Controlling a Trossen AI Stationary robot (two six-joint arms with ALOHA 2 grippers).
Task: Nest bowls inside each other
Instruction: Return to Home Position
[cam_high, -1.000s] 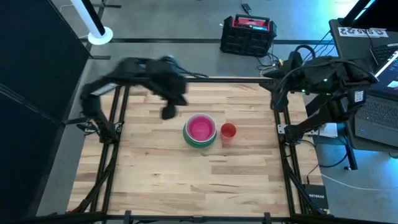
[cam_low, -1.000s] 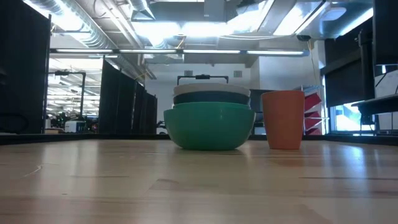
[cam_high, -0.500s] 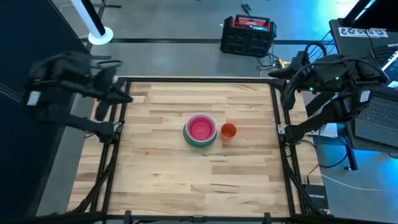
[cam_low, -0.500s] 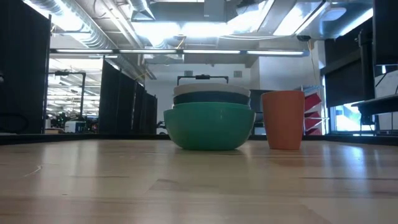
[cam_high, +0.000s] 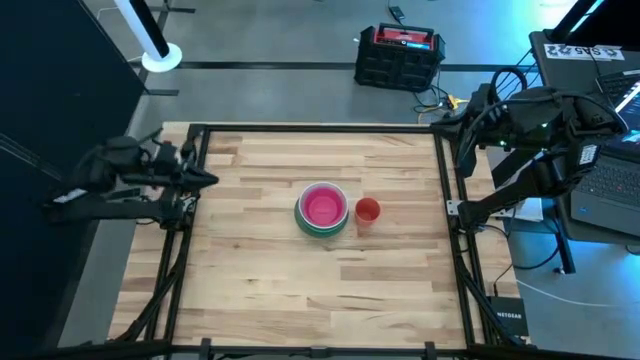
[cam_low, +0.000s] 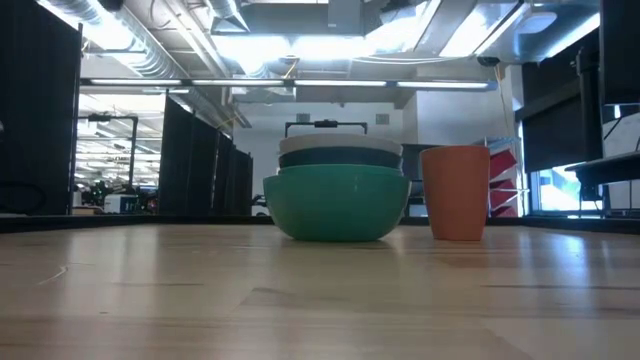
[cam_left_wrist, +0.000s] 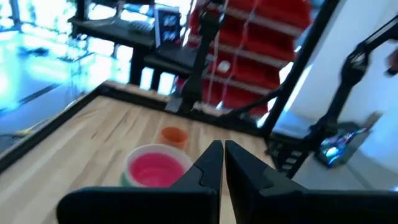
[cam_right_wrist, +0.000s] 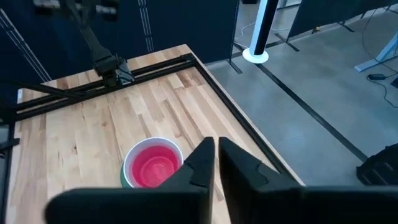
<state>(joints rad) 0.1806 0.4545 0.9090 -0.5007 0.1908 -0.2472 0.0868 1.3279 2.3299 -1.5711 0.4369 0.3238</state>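
Observation:
The bowls (cam_high: 322, 208) stand nested in one stack at the table's middle, resting on the largest green bowl's base (cam_low: 336, 205). A dark bowl and a white rim (cam_low: 340, 146) show above it, and the pink bowl (cam_right_wrist: 153, 163) lies innermost on top. A red-orange cup (cam_high: 367, 210) stands upright just right of the stack. My left gripper (cam_high: 210, 180) is shut and empty at the table's left edge, pointing level toward the stack (cam_left_wrist: 155, 169). My right gripper (cam_high: 462, 108) hovers shut and empty over the far right corner (cam_right_wrist: 216, 152).
A black frame rail (cam_high: 300, 128) runs round the table. A black-and-red case (cam_high: 398, 55) sits on the floor beyond the far edge, and a laptop (cam_high: 610, 190) stands off the right side. Bare wood (cam_high: 300, 290) stretches between the stack and the near edge.
My left arm has drawn back from above the table just left of the bowls to the table's left edge, rising a little and tipping to point level. The stack of bowls and the cup have stayed where they were.

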